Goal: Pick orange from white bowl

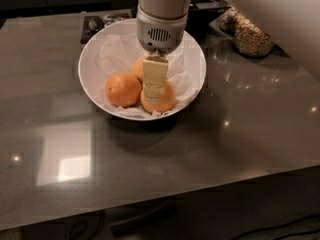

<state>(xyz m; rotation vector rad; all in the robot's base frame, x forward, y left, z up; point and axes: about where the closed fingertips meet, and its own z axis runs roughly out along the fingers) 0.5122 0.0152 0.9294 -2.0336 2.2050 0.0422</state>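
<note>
The white bowl (95,59), lined with crumpled white tissue, sits on the dark table and holds three oranges. The pale yellow-orange orange (165,101) lies at the bowl's front right. A deeper orange one (122,89) lies to its left. A third (136,67) lies behind them, partly hidden. My gripper (152,95) hangs from the grey-white wrist and reaches straight down into the bowl. Its cream-coloured end lies over the left side of the pale orange and hides part of it.
A plastic bag of cereal (252,38) lies at the back right of the table. A dark tray with small items (100,23) stands behind the bowl at the back left. The table's front edge (165,196) runs across the lower part of the view.
</note>
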